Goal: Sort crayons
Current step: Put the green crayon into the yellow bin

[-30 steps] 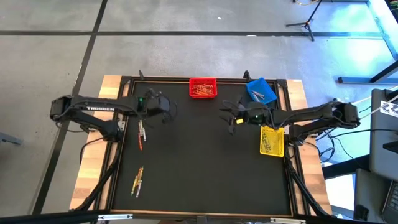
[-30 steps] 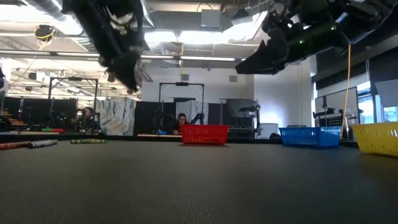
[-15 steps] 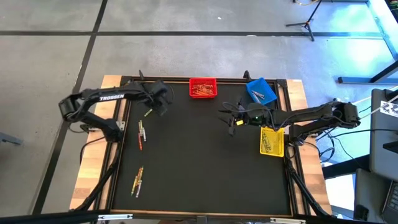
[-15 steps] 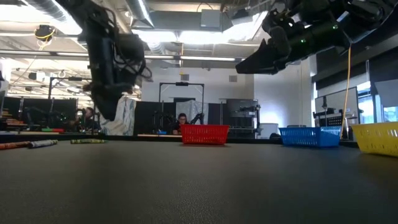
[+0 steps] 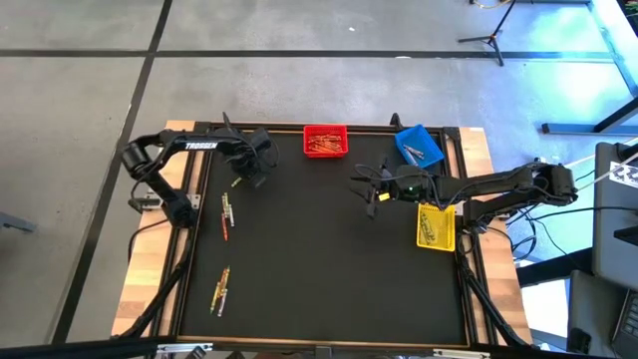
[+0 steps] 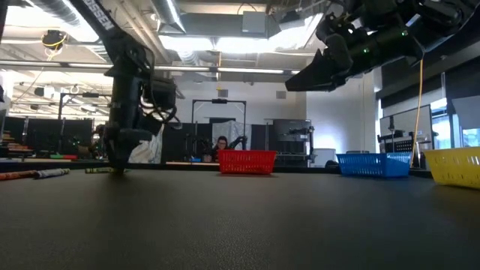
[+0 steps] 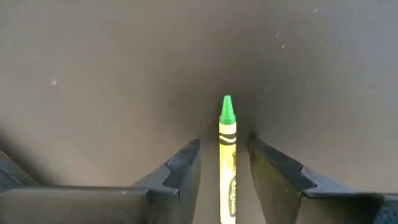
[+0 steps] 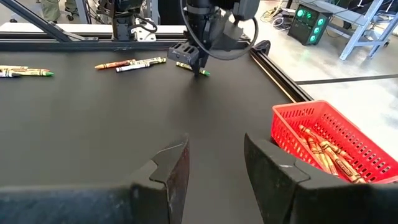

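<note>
A green-tipped crayon [image 7: 227, 155] with a yellow wrapper lies flat on the black table at the far left [image 5: 237, 181]. My left gripper [image 7: 225, 144] points straight down over it, open. One finger stands on each side of the crayon, with a gap at both. The fingertips are down near the mat [image 6: 118, 166]. Two more groups of crayons [image 5: 226, 212] [image 5: 220, 289] lie along the left side. My right gripper [image 8: 214, 155] hangs open and empty above the table's right middle [image 5: 366, 189].
A red bin [image 5: 325, 141] holding crayons stands at the far edge. A blue bin [image 5: 419, 146] stands at the far right, and a yellow bin [image 5: 435, 225] at the right edge. The mat's middle and near right are bare. People sit in the room beyond the table.
My left gripper has sunk from well above the table to the mat and has gone a little toward the left edge. It has tipped to point straight down over the green crayon. Its fingers have stayed open. The crayon has not moved.
</note>
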`<act>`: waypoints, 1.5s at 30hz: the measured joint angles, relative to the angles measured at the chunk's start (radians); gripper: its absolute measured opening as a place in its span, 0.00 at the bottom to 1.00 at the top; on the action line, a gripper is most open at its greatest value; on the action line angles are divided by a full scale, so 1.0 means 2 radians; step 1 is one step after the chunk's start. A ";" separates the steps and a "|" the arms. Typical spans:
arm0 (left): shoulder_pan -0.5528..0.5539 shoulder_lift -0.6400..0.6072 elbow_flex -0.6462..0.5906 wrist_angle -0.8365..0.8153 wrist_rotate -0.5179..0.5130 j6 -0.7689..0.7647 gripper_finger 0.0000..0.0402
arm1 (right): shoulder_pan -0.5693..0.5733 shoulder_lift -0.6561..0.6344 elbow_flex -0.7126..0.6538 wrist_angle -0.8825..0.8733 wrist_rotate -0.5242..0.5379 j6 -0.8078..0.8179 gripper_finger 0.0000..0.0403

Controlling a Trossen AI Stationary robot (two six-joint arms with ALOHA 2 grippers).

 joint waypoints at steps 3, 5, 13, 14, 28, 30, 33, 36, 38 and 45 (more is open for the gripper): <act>0.005 0.016 0.002 -0.001 0.002 0.007 0.32 | 0.000 0.000 0.000 -0.001 0.000 0.000 0.38; 0.008 0.020 0.002 -0.001 0.004 0.007 0.32 | 0.000 0.000 0.000 -0.001 0.000 0.000 0.38; 0.007 0.021 0.001 0.003 0.014 0.019 0.19 | 0.000 0.000 0.000 -0.001 0.000 0.002 0.38; 0.007 0.021 0.001 0.003 0.014 0.019 0.16 | 0.000 0.000 0.000 -0.002 -0.002 0.008 0.38; -0.068 -0.074 -0.002 0.036 -0.008 0.020 0.04 | 0.000 0.000 0.000 0.002 -0.005 0.069 0.38; -0.095 -0.101 -0.002 0.070 -0.009 0.020 0.04 | 0.000 0.000 0.000 0.005 -0.015 0.069 0.38; -0.139 -0.130 -0.002 0.138 -0.006 0.035 0.03 | 0.001 0.000 0.000 0.015 -0.036 0.069 0.38; -0.184 -0.143 -0.001 0.219 -0.006 0.059 0.03 | 0.001 0.000 0.000 0.015 -0.065 0.069 0.38; -0.213 -0.143 -0.001 0.271 -0.004 0.074 0.04 | 0.001 0.000 0.000 0.014 -0.105 0.067 0.38; -0.292 -0.118 -0.026 0.484 0.018 0.111 0.04 | 0.001 0.025 0.001 0.062 -0.172 0.061 0.40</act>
